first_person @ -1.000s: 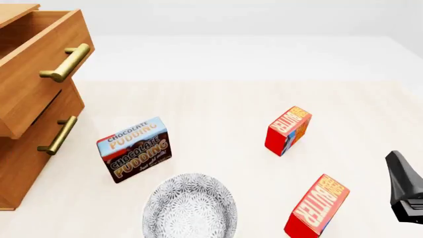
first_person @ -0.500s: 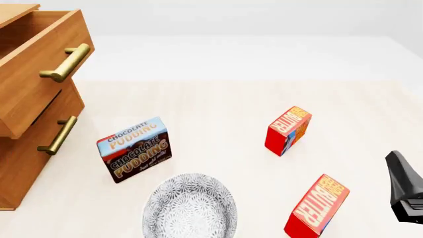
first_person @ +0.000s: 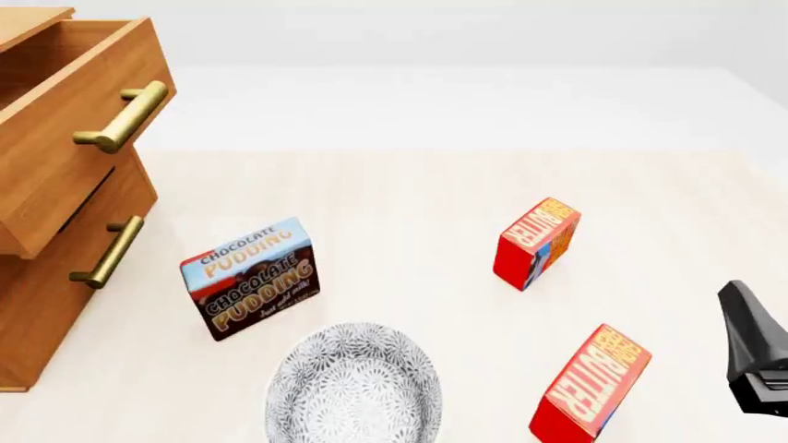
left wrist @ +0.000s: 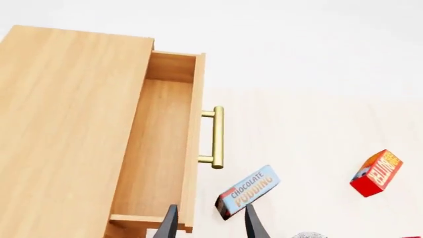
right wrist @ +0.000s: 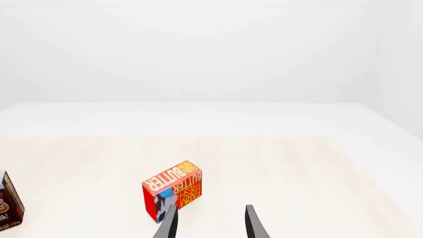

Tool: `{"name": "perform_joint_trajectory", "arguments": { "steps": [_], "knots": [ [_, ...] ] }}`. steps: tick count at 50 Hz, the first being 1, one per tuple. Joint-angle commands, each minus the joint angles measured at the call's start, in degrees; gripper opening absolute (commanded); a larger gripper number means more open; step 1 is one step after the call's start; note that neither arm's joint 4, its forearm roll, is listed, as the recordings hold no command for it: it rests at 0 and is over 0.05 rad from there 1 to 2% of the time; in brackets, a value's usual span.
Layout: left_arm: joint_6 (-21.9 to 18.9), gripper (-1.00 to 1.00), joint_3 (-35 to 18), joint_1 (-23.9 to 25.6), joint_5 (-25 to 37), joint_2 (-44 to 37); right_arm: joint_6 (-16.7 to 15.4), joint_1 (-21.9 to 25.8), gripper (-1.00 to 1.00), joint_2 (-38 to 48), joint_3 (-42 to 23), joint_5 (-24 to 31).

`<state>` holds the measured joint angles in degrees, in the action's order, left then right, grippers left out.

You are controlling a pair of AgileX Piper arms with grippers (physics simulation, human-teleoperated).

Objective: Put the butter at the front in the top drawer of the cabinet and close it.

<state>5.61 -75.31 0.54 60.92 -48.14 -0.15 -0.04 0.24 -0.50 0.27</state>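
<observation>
The front butter [first_person: 591, 383] stands tilted on the table near the front edge, right of centre. The second butter [first_person: 538, 242] stands farther back. The cabinet [first_person: 37, 314] is at the left, and its top drawer [first_person: 68, 148] is pulled out. In the left wrist view the drawer [left wrist: 158, 148] is empty. My left gripper [left wrist: 210, 225] is open and empty, high above the drawer's front. My right gripper [right wrist: 210, 223] is open and empty, and a butter [right wrist: 173, 190], apparently the rear one, lies ahead of it. A black part of the right arm [first_person: 751, 355] is right of the front butter.
A Chocolate Pudding box [first_person: 253, 277] stands between the cabinet and the butters. A patterned grey bowl [first_person: 354, 383] sits at the front centre, left of the front butter. The lower drawer [first_person: 74, 277] is shut, and its brass handle [first_person: 109, 251] sticks out.
</observation>
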Motion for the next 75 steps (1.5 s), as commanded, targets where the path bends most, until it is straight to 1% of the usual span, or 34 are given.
{"name": "perform_joint_trajectory", "arguments": {
  "steps": [1, 13, 16, 29, 37, 45, 52, 65, 75],
  "knots": [
    [-0.9, 1.00, -6.2, -1.7, 5.3, -5.3, 0.1, 0.0, 1.00, 0.0, 0.1, -0.1],
    [-1.0, 1.00, -7.8, -2.3, 7.4, -8.6, 0.0, 0.0, 1.00, 0.0, 0.1, -0.1],
    [-2.2, 1.00, -9.1, -3.5, 8.0, -9.9, 0.1, 0.0, 1.00, 0.0, 0.1, -0.1],
    [-2.3, 1.00, -10.9, -3.6, 8.4, -14.1, 0.0, 0.0, 1.00, 0.0, 0.1, -0.1],
    [-2.0, 1.00, -9.5, -3.4, 7.4, -16.0, 0.1, 0.0, 1.00, 0.0, 0.1, -0.1],
    [-2.9, 1.00, -9.9, -5.0, 6.8, -18.6, 0.1, 0.0, 1.00, 0.0, 0.1, -0.1],
    [-2.7, 1.00, -9.4, -4.9, 6.2, -19.1, 0.1, 0.0, 1.00, 0.0, 0.1, -0.1],
    [-1.4, 1.00, -5.0, -4.4, 3.7, -19.0, 0.1, 0.0, 1.00, 0.0, 0.1, -0.1],
    [-0.7, 1.00, -2.9, -3.8, 2.6, -19.1, 0.1, 0.0, 1.00, 0.0, 0.1, -0.1]
  ]
}}
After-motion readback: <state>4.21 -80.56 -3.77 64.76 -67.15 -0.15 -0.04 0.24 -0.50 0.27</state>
